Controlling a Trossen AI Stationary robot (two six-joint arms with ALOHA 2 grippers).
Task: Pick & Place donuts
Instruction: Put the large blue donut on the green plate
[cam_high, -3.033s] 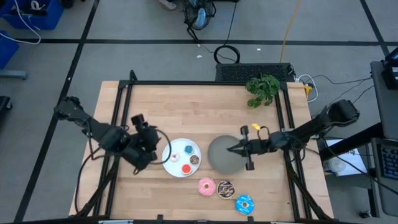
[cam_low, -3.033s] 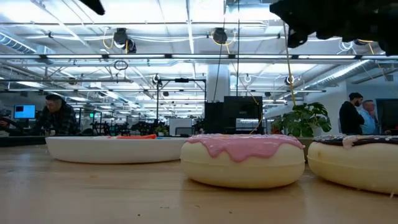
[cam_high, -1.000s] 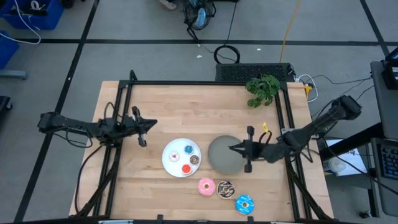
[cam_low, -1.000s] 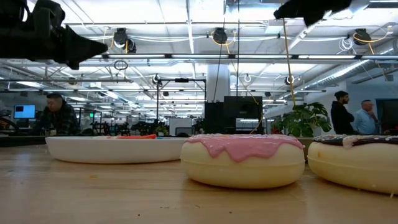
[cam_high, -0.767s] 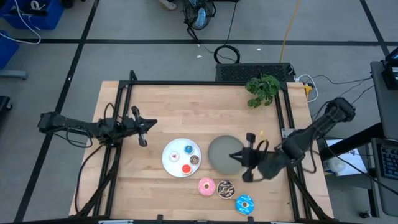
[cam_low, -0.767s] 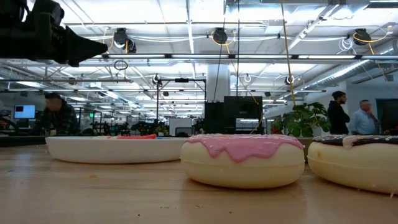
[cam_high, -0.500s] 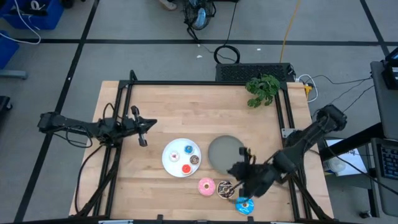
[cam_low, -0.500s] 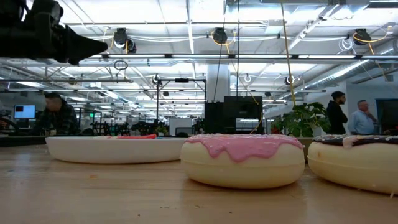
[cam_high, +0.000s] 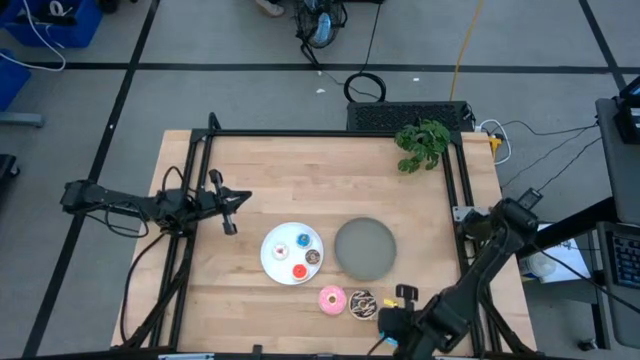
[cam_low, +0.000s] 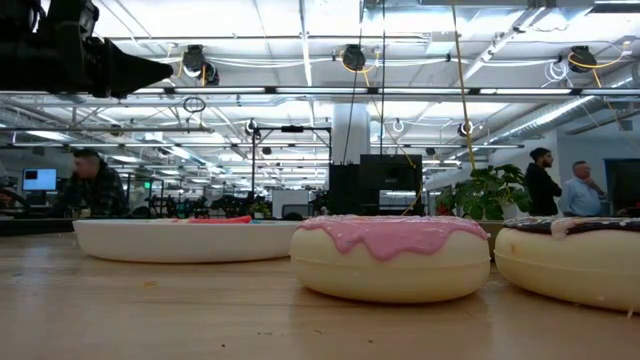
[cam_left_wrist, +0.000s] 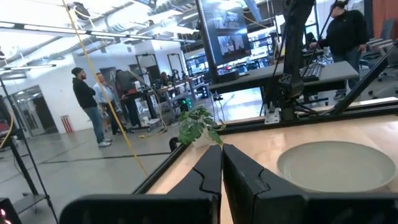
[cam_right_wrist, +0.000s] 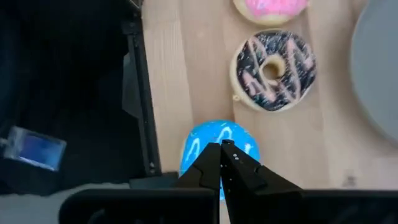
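A: What changed against the earlier frames?
B: The right gripper (cam_high: 392, 322) has swung from beside the grey plate (cam_high: 365, 248) down to the lower right of the high view, over the table's front edge. It now mostly covers the blue-iced donut (cam_right_wrist: 219, 149) from above; only the right wrist view shows that donut clearly, directly under the fingertips. Fingers pressed together, nothing between them. The left gripper (cam_high: 237, 199) has not shifted over the last second: left of centre, well apart from the white plate (cam_high: 272, 258), fingers together, empty.

A: Donuts?
B: No movement. Four tiny ones sit on the white plate: blue (cam_high: 303, 240), white (cam_high: 283, 251), brown (cam_high: 312, 257), red (cam_high: 299, 270). The pink donut (cam_high: 332, 298) and the chocolate-sprinkled donut (cam_high: 362, 303) lie side by side on the wood below the plates, near the bottom centre. In the low view the pink donut fills the middle foreground. The grey plate is bare.

A: Surface and room?
B: Pale wooden table (cam_high: 300, 175) in a black frame. A green plant (cam_high: 422, 143) at its upper right corner. Behind: open office, ceiling lights, monitors, one person seated at far left (cam_low: 90, 185) and two people standing at far right (cam_low: 560, 187) of the low view.
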